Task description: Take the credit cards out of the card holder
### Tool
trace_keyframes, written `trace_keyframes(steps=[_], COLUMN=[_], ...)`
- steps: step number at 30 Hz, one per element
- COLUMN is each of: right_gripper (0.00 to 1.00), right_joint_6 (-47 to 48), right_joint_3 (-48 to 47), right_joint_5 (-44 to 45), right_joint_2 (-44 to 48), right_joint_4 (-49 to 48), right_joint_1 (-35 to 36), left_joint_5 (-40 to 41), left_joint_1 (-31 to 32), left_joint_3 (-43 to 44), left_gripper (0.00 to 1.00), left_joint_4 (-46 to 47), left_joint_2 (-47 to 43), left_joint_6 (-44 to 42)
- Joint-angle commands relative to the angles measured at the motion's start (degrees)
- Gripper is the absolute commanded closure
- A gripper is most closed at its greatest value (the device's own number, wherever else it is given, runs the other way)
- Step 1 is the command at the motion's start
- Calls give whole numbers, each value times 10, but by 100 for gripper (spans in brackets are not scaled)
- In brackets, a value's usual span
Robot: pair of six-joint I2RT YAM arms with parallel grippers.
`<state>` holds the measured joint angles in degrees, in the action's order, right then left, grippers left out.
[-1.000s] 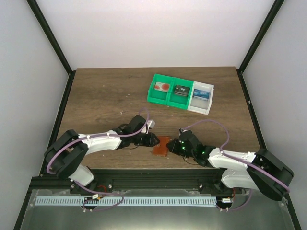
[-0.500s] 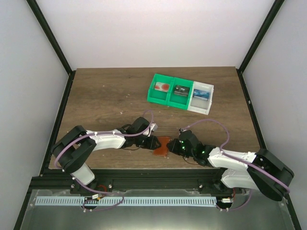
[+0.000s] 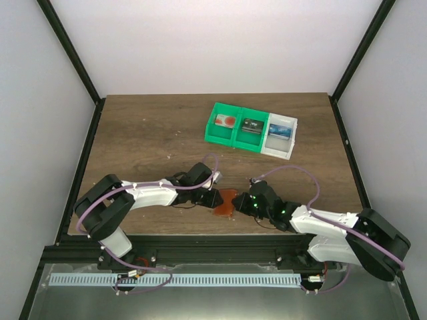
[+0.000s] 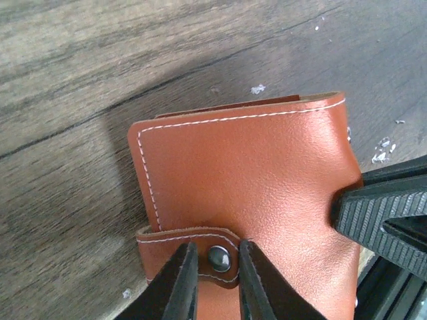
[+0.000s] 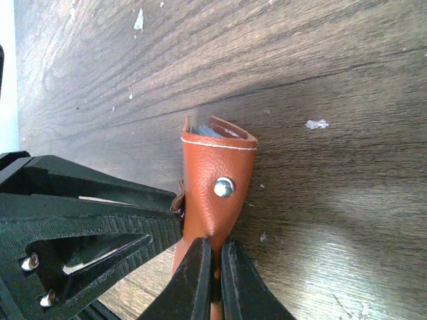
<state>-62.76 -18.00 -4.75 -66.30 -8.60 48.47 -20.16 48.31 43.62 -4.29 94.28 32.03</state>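
The left arm [image 3: 143, 193] and right arm [image 3: 327, 223] have white shells, black joints and a lilac cable [image 3: 293, 169] looping along each — bases at the desk's [image 3: 147, 133] near edge. The left gripper [image 4: 215, 257] and right gripper [image 5: 215, 250] have black ribbed fingers [image 4: 387, 207]; silver screws [image 5: 30, 262] stud the left.

I see a dark wood-grain tabletop [image 3: 147, 133] enclosed by white walls [image 3: 213, 47], with black frame posts [image 3: 69, 50] rising from its far corners. Toward the far right of the tabletop sits a green bin [image 3: 227, 141] with two compartments, and a white bin [image 3: 277, 153] touches its right side. Pale specks [image 5: 316, 124] dot the wood close to the near edge.
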Motion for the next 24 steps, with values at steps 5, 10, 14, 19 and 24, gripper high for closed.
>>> trace_keyframes(steps=[5,10,14,19,24], right_gripper=[100,99,92,74,64], right_joint_6=[23,52,60,65,71], right_joint_3=[-4,-17,-16,-25,-52], right_joint_5=[29,51,72,89,95], right_joint_2=[20,23,23,20,33], right_joint_4=[27,56,71,102,150], right_joint_1=[3,3,3,2,2], left_joint_5=[87,99,75,29,2], left_joint_1=[2,1,-1,-8,-13], left_joint_3=[-1,-4,-13,-43,-58], left_gripper=[94,100,100,100,100], left_joint_4=[-62,-72,-65,-33,-4], left_joint_2=[-8,-25,-61,-109,-144], left_joint_6=[-25,-20,-7,23,44])
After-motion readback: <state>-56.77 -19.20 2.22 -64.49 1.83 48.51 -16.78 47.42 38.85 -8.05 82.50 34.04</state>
